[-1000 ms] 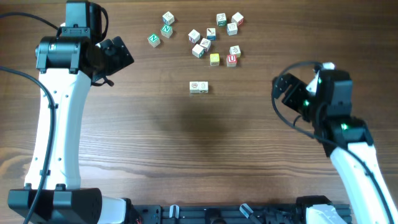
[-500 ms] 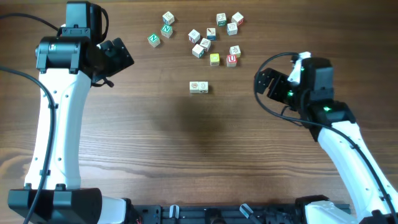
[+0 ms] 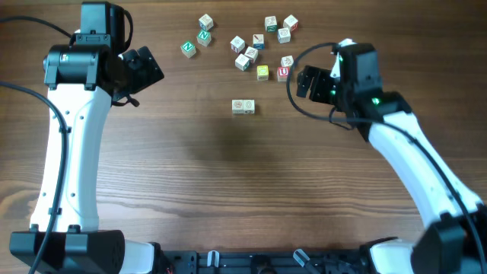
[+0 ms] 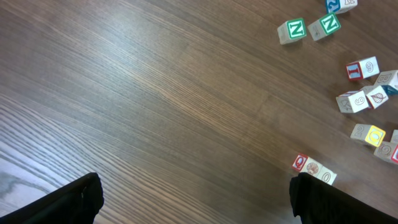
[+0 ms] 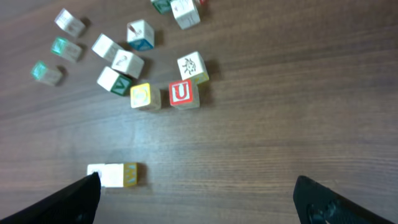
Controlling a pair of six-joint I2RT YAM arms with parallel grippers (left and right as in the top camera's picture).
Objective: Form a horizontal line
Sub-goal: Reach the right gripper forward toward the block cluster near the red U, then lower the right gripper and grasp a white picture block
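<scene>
The horizontal line (image 3: 243,106) is a short row of two pale wooden cubes touching side by side at the table's middle. It also shows in the left wrist view (image 4: 314,169) and the right wrist view (image 5: 112,175). A cluster of loose cubes lies behind it, among them a red U cube (image 3: 283,73) and a yellow cube (image 3: 262,72). My right gripper (image 3: 302,81) is open and empty, just right of the U cube. My left gripper (image 3: 144,68) is open and empty at the far left.
Two green N cubes (image 3: 195,43) lie at the cluster's left end. More cubes (image 3: 278,27) lie at the back right. In the right wrist view the U cube (image 5: 183,93) and yellow cube (image 5: 142,96) sit side by side.
My right arm has swung left and toward the back, bringing its gripper from the right side to beside the U cube. The left arm and all cubes have not moved.
</scene>
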